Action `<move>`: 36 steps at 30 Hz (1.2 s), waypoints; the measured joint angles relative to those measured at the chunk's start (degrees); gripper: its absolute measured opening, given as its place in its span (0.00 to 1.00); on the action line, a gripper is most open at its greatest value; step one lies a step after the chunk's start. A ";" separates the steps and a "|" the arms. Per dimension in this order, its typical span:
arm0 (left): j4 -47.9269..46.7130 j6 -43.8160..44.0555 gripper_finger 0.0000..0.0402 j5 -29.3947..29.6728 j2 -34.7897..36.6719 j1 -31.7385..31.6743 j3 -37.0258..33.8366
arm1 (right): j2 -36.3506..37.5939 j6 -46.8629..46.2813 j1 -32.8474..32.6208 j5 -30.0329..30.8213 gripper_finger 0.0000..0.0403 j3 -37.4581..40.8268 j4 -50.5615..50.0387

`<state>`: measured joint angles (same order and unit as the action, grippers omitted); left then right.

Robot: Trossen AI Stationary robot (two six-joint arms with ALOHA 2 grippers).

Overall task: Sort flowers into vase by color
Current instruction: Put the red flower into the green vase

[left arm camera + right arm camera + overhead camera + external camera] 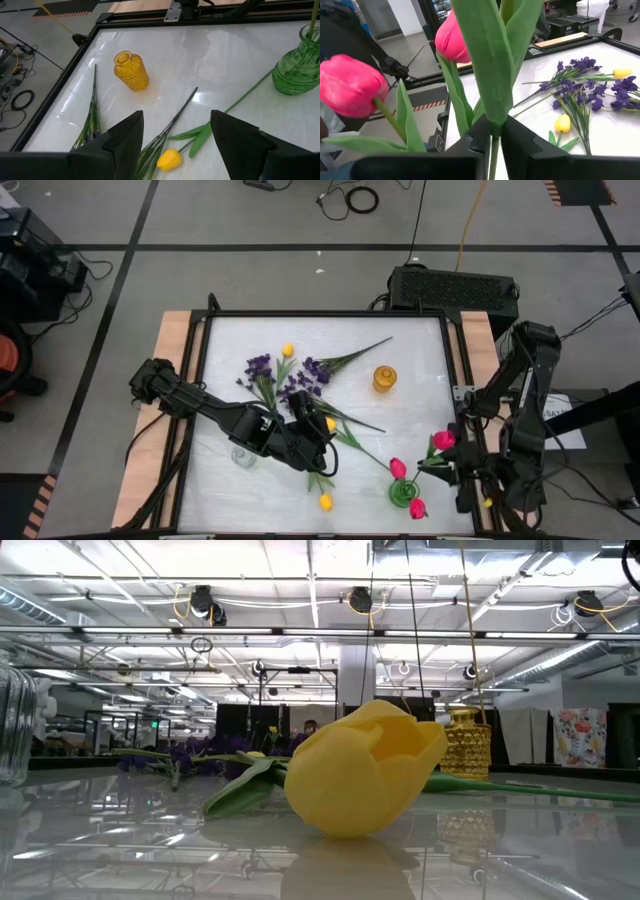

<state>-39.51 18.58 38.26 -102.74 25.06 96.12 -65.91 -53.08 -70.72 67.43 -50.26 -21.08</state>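
Observation:
My left gripper [312,448] hovers open over the table's middle; in its wrist view a yellow tulip [169,159] lies on the table between its fingers, untouched. My right gripper [492,131], near the table's right near corner, is shut on a pink tulip's [443,440] stem. A green vase [403,493] beside it holds two pink tulips [397,468]. Purple sprigs [305,372] and two more yellow tulips [287,350] [325,501] lie flat on the table. The yellow vase [384,378] stands right of the sprigs, the clear vase [243,456] by the left arm. My right gripper pinches the pink tulip's green stem [493,142] between its two fingers, just below a broad leaf [492,60]. The stem and leaf rise beyond the fingers, with a pink bloom [452,42] beside the leaf. The stem shows on below the fingertips.
A black frame [330,313] borders the white tabletop. Bare white surface lies along the far right part, between the yellow vase and the frame. In the low view a yellow tulip [365,785] lies close to the camera, with the yellow vase [466,744] behind it.

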 joint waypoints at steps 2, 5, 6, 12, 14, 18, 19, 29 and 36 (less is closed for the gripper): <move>0.00 -0.54 0.59 0.00 0.00 0.03 0.00 | -0.60 -0.16 0.00 0.01 0.14 0.00 0.01; -0.02 -0.95 0.59 0.00 0.00 0.04 0.00 | -1.03 -0.22 0.00 -0.26 0.20 0.00 0.07; -0.02 -0.95 0.59 0.00 0.00 0.03 0.00 | -1.03 -0.24 0.00 -0.31 0.22 0.00 0.14; -0.69 -0.95 0.59 -0.02 0.00 0.09 0.00 | 0.74 -2.07 -0.20 -6.15 0.41 0.00 -0.30; -0.85 -0.95 0.59 -0.29 0.00 0.09 0.00 | 1.12 -3.38 -0.22 -7.78 0.49 0.00 -1.39; -1.76 -0.91 0.59 -0.46 0.00 0.09 0.00 | 1.16 -4.22 -0.24 -8.12 0.62 0.00 -3.68; -1.93 -0.91 0.59 -0.47 0.00 0.09 0.00 | 1.16 -4.21 -0.24 -8.19 0.64 0.00 -3.98; -1.78 -0.87 0.59 -0.48 0.00 0.09 0.00 | 1.18 -4.45 0.07 -7.24 0.44 0.00 -3.98; -1.36 -0.87 0.59 -0.49 0.00 0.09 0.00 | 1.02 -4.72 3.08 -7.06 0.35 0.00 -4.17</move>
<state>-40.86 17.72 37.77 -102.74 25.15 96.12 -64.89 -57.79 -67.64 60.37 -50.26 -25.26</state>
